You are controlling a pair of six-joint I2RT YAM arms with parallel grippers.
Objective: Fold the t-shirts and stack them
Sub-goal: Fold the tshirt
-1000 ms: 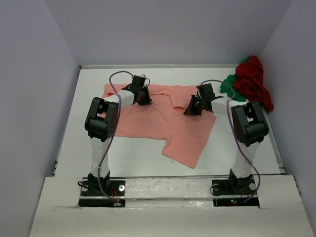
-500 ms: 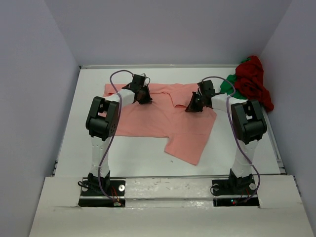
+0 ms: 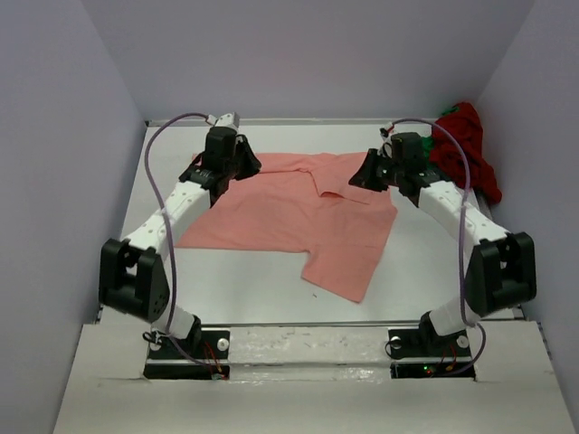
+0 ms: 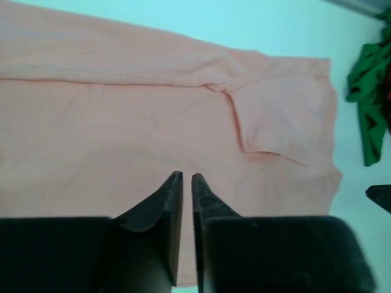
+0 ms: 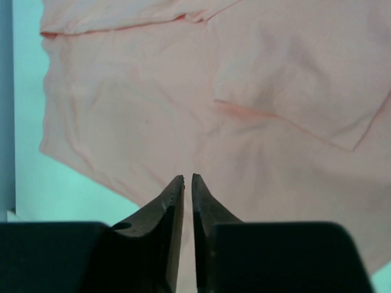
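Under both grippers: salmon-pink t-shirt (image 3: 289,212) spread flat on white table (image 3: 244,280), one sleeve trailing toward arm bases. Left gripper (image 4: 187,177) over shirt's far left edge, jaws barely parted, thin slit, nothing between. Right gripper (image 5: 188,178) over far right corner, same narrow slit, empty. Between grippers, small flap folded onto cloth. Right of right gripper, apart from pink shirt: dark red t-shirt (image 3: 463,145) bunched in heap, green t-shirt (image 4: 368,104) crumpled beside it.
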